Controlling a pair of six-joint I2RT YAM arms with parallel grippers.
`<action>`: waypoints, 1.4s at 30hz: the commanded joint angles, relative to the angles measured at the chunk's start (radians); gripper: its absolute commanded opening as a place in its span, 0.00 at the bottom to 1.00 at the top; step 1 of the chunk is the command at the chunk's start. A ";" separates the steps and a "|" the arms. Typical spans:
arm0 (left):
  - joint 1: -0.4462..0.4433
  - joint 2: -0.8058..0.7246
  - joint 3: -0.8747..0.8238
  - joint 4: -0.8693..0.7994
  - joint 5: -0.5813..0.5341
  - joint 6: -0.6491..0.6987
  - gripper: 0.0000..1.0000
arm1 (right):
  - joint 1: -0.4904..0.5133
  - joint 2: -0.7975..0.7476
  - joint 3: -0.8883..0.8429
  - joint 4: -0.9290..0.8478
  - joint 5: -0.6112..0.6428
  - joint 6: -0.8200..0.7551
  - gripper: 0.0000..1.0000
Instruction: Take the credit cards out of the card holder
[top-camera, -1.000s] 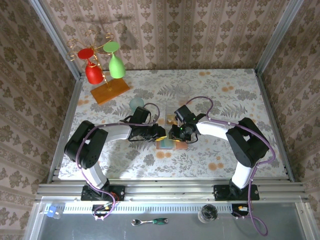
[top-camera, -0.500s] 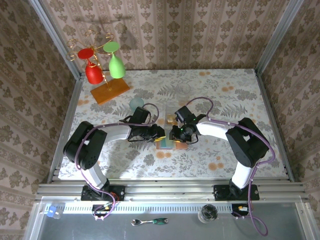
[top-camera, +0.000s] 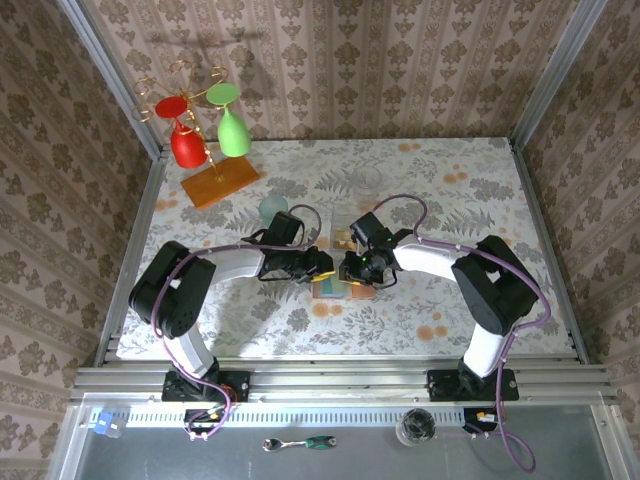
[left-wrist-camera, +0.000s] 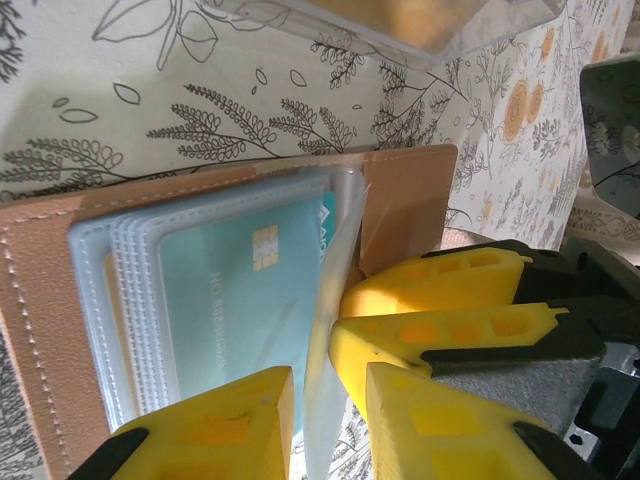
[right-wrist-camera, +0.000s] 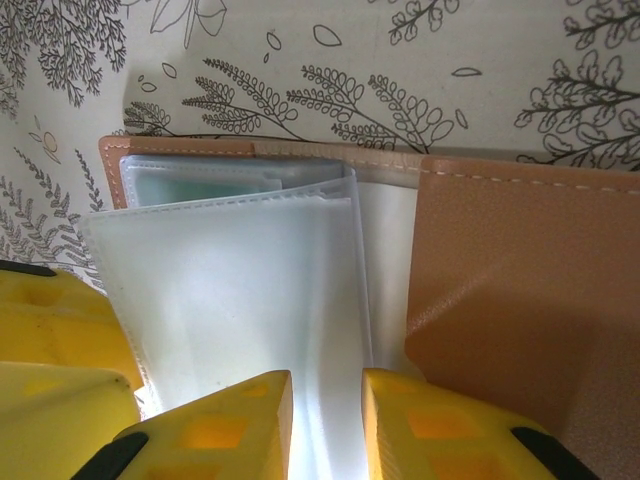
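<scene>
The card holder lies open mid-table, brown leather with clear sleeves. A teal credit card sits in the stacked sleeves, its edge just peeking out. One clear sleeve page stands lifted. My left gripper straddles this page edge-on, jaws narrowly open with gaps beside it. My right gripper faces the flat of the page, narrowly open. Its yellow fingertips press against the page from the right.
A clear plastic box lies just behind the holder. A rack on an orange wooden base holds a red glass and a green one at the back left. A pale round dish sits near the left arm.
Both grippers stay at the holder. The right one has stayed in place; the holder itself has not moved.
</scene>
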 joint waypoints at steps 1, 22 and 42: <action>-0.013 0.010 0.027 0.015 0.027 -0.010 0.25 | -0.006 -0.059 -0.012 -0.022 0.029 -0.003 0.25; -0.068 0.072 0.169 -0.124 0.008 0.028 0.25 | -0.133 -0.287 -0.132 -0.013 0.044 -0.023 0.25; -0.131 0.225 0.352 -0.190 0.007 0.022 0.24 | -0.247 -0.414 -0.236 0.002 -0.019 -0.055 0.25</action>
